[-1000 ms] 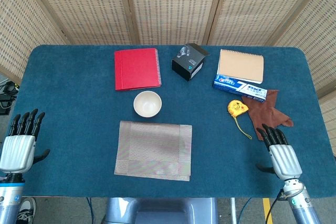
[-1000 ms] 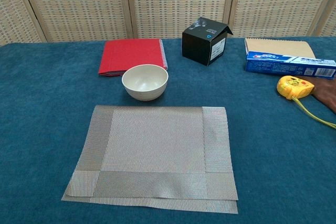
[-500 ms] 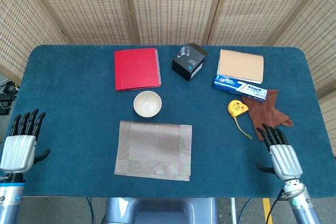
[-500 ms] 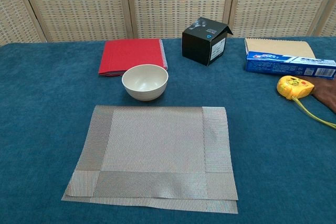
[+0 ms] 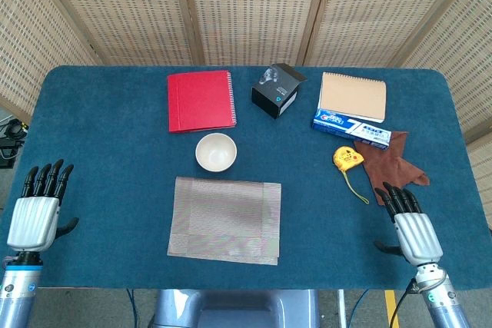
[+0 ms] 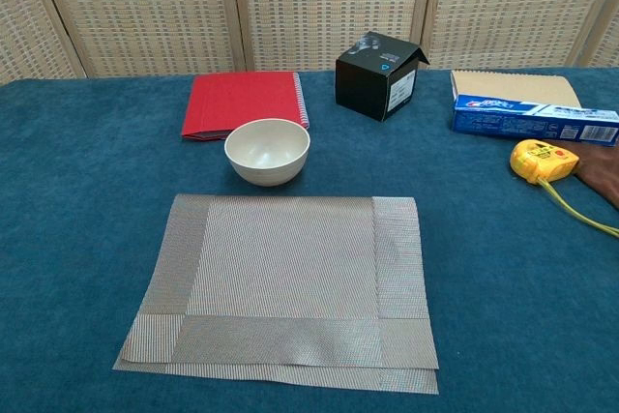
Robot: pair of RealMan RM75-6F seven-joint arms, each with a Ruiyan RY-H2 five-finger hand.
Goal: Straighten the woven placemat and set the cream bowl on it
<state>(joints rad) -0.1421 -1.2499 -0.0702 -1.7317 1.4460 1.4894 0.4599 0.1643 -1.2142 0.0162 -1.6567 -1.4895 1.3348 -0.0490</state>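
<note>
A grey woven placemat point(image 5: 224, 220) point(image 6: 282, 289) lies folded over itself near the table's front middle, a second layer peeking out along its near edge. Just beyond its far left corner stands the cream bowl point(image 5: 215, 151) point(image 6: 268, 150), upright and holding nothing. My left hand point(image 5: 37, 209) hovers at the table's front left edge, fingers extended and apart, empty. My right hand point(image 5: 408, 220) is at the front right, fingers extended, also empty. Both hands are far from the mat and bowl. Neither hand appears in the chest view.
Behind the bowl lie a red notebook point(image 5: 201, 100), a black box point(image 5: 277, 90), a tan notebook point(image 5: 353, 96) and a toothpaste box point(image 5: 351, 129). A yellow tape measure point(image 5: 347, 158) and brown cloth point(image 5: 390, 162) sit just ahead of my right hand.
My left hand has shifted slightly right and away from the table's left edge. The mat, bowl and right hand have not moved.
</note>
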